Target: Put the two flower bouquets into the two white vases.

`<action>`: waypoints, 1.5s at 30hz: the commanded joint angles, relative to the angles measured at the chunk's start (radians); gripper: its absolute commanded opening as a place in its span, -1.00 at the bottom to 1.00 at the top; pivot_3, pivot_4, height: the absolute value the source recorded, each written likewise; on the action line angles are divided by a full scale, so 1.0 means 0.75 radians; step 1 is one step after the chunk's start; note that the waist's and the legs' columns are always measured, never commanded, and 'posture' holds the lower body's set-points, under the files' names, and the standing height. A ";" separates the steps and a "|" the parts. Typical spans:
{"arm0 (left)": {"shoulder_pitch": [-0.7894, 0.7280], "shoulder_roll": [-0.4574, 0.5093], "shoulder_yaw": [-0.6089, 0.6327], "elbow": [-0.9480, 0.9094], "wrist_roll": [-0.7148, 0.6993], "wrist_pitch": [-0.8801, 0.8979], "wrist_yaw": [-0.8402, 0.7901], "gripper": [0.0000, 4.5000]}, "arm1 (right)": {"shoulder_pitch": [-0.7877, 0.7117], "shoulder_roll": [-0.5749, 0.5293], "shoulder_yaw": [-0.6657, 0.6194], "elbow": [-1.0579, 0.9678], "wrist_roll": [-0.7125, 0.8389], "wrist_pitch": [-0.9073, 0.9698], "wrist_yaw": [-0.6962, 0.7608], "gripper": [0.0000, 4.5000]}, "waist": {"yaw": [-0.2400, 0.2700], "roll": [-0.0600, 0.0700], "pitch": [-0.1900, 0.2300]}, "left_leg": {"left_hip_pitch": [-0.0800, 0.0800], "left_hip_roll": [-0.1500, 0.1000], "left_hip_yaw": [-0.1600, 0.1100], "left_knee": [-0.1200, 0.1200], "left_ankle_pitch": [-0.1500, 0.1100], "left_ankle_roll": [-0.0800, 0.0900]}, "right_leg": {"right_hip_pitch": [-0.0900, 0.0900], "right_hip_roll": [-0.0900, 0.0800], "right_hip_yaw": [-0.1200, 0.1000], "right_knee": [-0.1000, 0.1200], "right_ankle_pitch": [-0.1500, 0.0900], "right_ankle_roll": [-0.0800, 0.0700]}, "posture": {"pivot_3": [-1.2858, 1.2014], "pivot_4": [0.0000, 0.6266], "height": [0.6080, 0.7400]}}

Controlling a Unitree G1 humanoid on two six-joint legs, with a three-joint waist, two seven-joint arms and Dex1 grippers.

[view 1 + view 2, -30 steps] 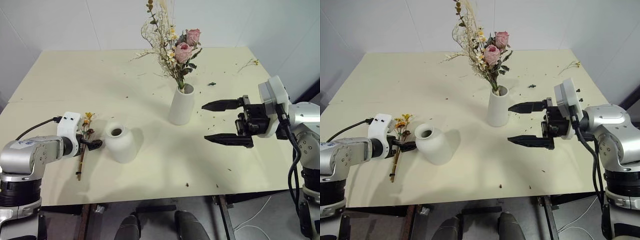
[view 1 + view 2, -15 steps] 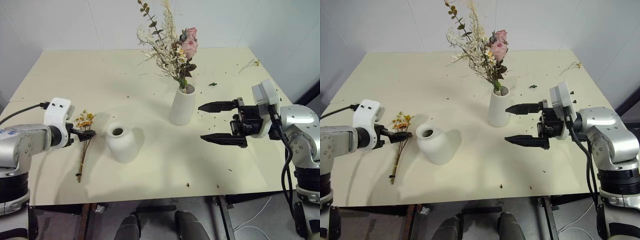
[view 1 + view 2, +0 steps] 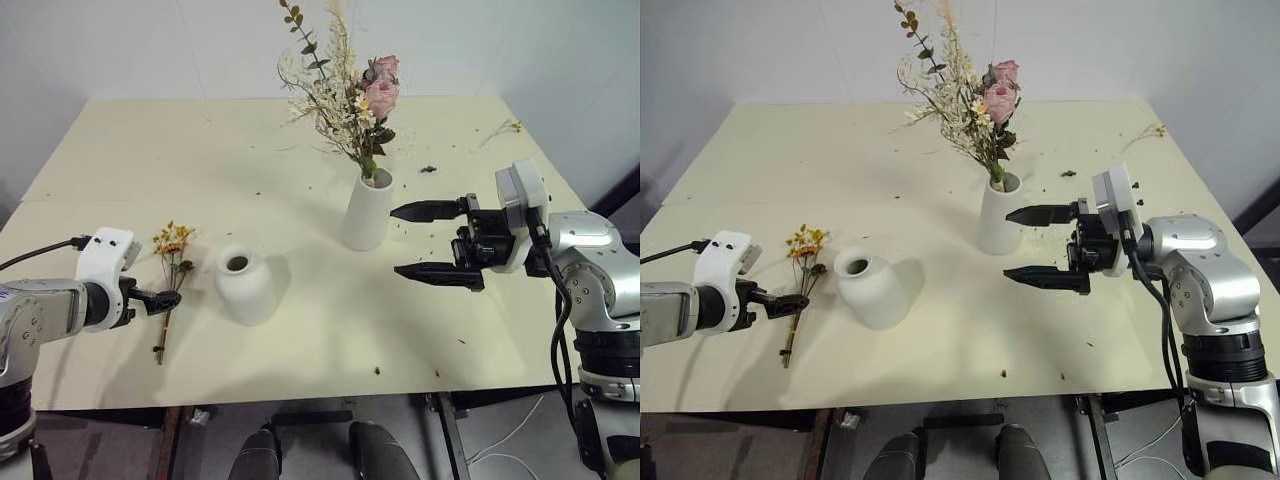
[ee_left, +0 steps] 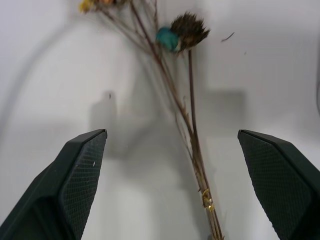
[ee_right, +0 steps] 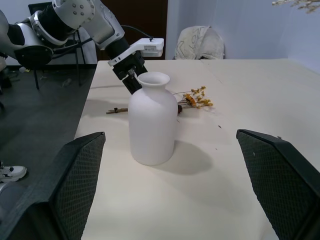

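The big bouquet of pink roses and cream sprigs stands upright in the tall white vase at the table's middle. The short white vase stands empty toward the front left. Just left of it, the thin bouquet of yellow-orange flowers lies flat on the table. My left gripper hovers open by its stems, which run between the fingers below them, not gripped. To the right of the tall vase my right gripper is open, empty and pointing left at the vase.
Petal and twig crumbs dot the cream table, with a loose sprig at the far right corner and a green scrap near the tall vase. The table's front edge runs close below both arms.
My left gripper has drawn back a little to the left, away from the short vase but still by the thin bouquet's stems. The big bouquet has shifted a little in its vase. The right gripper has hardly moved.
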 commanded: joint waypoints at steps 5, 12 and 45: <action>-0.013 -0.156 0.007 0.010 0.014 0.000 0.048 1.00 | -0.020 -0.022 -0.023 -0.046 0.021 -0.001 0.007 0.97 | -0.001 0.000 0.000 | 0.000 0.000 0.000 0.000 0.000 0.000 | 0.000 0.000 0.000 0.001 0.000 0.000 | 0.03 -0.52 1.00; -0.008 -0.181 -0.016 0.053 0.050 -0.001 0.029 0.81 | -0.002 -0.049 -0.037 -0.098 0.051 0.034 0.014 1.00 | -0.001 0.000 0.000 | 0.000 0.000 0.000 0.000 0.000 0.000 | 0.000 0.000 0.000 0.001 0.000 0.000 | 0.03 -0.52 1.00; -0.404 -0.549 0.383 0.251 -0.365 -1.190 -0.398 -0.99 | 0.047 -0.077 -0.058 -0.132 0.067 0.015 -0.023 1.00 | 0.030 -0.002 0.000 | -0.001 0.000 0.001 0.002 -0.003 0.001 | 0.000 0.000 0.000 -0.002 0.001 0.002 | 0.03 -0.52 1.00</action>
